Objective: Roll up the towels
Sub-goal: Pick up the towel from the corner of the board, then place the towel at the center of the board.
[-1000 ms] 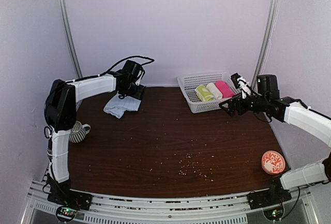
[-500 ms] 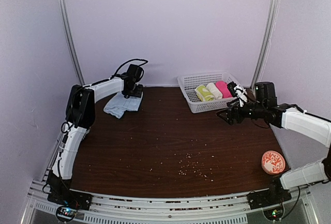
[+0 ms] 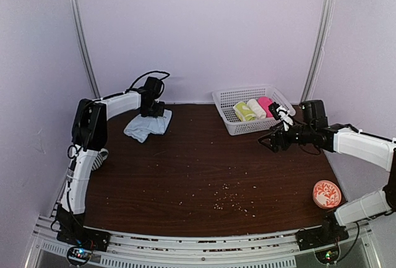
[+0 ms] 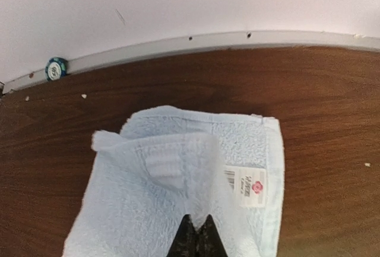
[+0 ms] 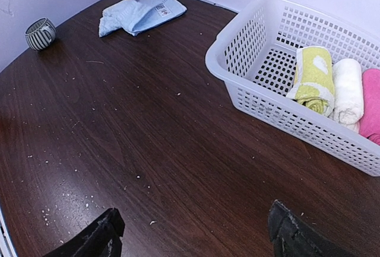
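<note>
The pale blue towel [image 3: 146, 126] [image 4: 172, 180] [image 5: 138, 11] lies loosely folded at the table's back left, its white label facing up. My left gripper [image 3: 153, 108] [image 4: 199, 224] is over its back part, shut with a pinched ridge of the cloth between the tips. The yellow-green and white towel [image 3: 242, 112] [image 5: 312, 78] lies rolled in the white basket [image 3: 230, 97] [image 5: 236, 37]. My right gripper [image 3: 273, 142] [image 5: 196, 233] hangs open over bare table in front of the basket, holding nothing.
A cream roll [image 5: 348, 91] and a pink roll [image 5: 371, 107] lie beside the yellow-green one in the basket. A striped cup [image 5: 40, 33] stands at the left edge and a red patterned bowl [image 3: 327, 194] at front right. Crumbs [image 3: 226, 201] dot the table's middle.
The left gripper's jaws have closed onto the blue towel. The right gripper has sunk lower and drifted a little left, away from the basket.
</note>
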